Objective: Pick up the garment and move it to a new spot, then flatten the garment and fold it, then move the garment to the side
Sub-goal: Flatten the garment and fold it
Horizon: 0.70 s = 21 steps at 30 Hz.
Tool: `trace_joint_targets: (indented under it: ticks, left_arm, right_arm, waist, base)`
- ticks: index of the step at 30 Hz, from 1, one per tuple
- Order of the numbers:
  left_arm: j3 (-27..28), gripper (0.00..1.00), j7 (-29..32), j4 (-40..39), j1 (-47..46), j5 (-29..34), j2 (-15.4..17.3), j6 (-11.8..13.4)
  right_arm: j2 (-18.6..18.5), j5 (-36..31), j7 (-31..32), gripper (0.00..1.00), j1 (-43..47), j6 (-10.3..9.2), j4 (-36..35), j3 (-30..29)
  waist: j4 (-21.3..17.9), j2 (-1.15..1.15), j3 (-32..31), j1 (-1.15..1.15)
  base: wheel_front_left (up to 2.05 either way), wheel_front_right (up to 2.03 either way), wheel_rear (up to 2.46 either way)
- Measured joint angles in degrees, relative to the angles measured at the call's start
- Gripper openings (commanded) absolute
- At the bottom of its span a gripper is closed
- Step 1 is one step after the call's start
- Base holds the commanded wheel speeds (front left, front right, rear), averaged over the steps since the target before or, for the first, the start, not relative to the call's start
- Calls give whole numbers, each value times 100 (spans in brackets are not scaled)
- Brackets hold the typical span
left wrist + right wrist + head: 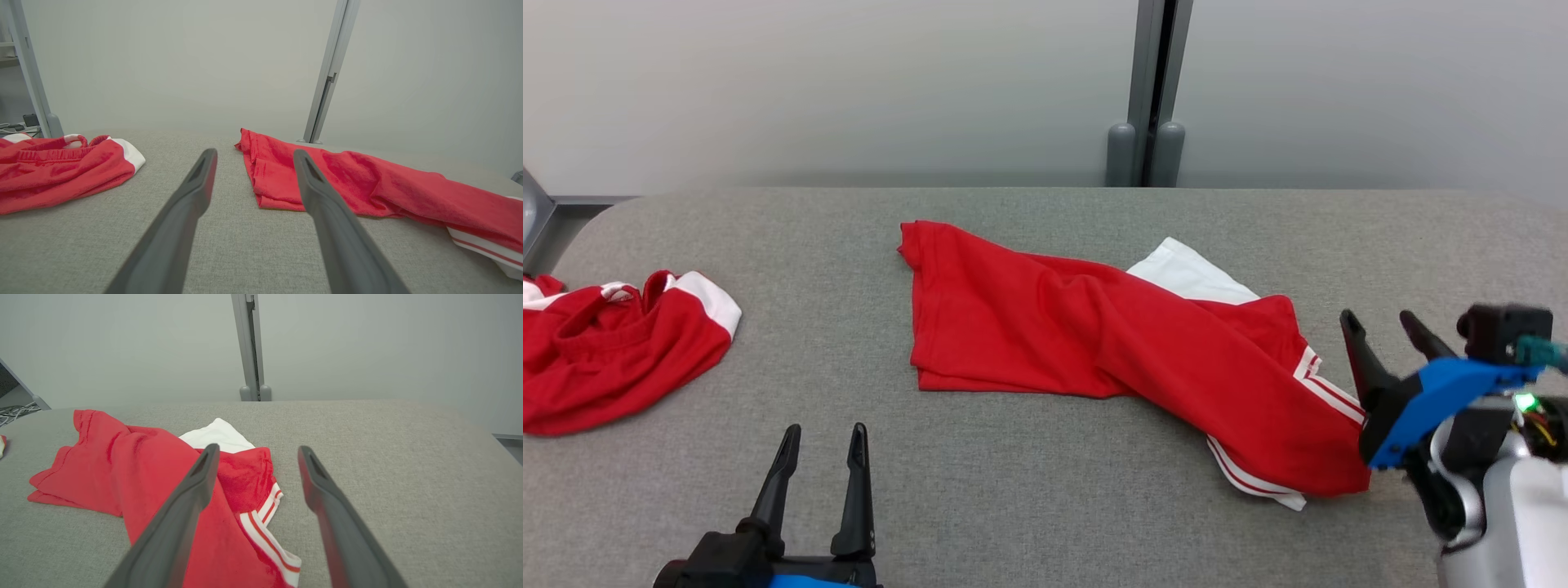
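A red garment [1111, 343] with white stripes and a white panel lies rumpled across the middle of the grey table [1045, 523]; it also shows as the garment [367, 188] and the garment [159, 473] in the wrist views. My left gripper [823, 437] stands open near the front edge, left of the garment and apart from it; its fingertips frame the garment's left end in the left wrist view, gripper [253, 157]. My right gripper [1380, 322] is open just right of the striped end, with nothing between its fingers, gripper [255, 451].
A second red and white garment [613, 343] lies bunched at the table's left edge, also seen as that garment [61, 167]. A grey post [1147, 98] rises behind the table's far edge against a pale wall.
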Motion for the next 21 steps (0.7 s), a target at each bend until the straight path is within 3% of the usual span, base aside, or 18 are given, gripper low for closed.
trace_joint_targets:
  ticks: [9,17,21]
  left_arm:
    - [-105,100,0,-100,-268,34,-26,-76]
    - [-116,100,0,-140,-418,34,-36,-122]
    - [-122,100,0,-159,-476,40,-76,-143]
  right_arm:
    - [-456,-247,1663,100,-1633,-1,1572,-277]
    - [-937,-383,2016,100,-2164,-1,2637,-96]
    - [-984,-333,2014,100,-2297,0,3033,-103]
  waist:
    - [345,1,344,0]
    - [735,1,775,1]
    - [900,2,981,1]
  base:
    - [0,0,0]
    - [0,0,0]
    - [0,0,0]
